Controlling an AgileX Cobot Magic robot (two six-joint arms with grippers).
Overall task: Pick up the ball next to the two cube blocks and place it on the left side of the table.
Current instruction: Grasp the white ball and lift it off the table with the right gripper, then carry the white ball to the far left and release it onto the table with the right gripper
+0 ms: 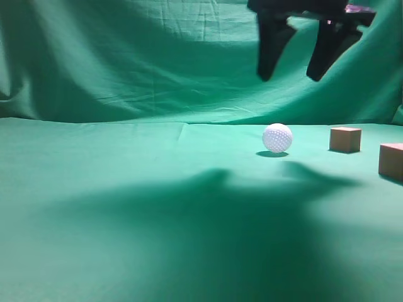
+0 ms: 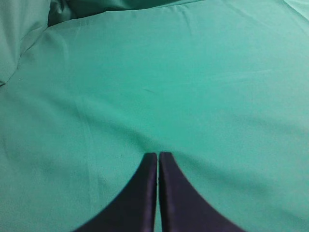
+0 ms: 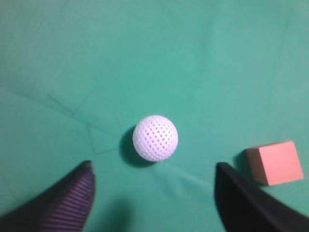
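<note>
Nothing is moved yet: the right claw [image 1: 291, 78], jaws apart, hangs above the golf ball [image 1: 277, 138], seemingly centred; grasp and carry remain.

Draped green backdrop [image 1: 126, 56] behind, wrinkled, folds sagging at its left; dim light, broad soft shadow below it.

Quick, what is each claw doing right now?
Left gripper: closed, holding nothing.
Right gripper: open, empty, hovering above the ball.
</note>
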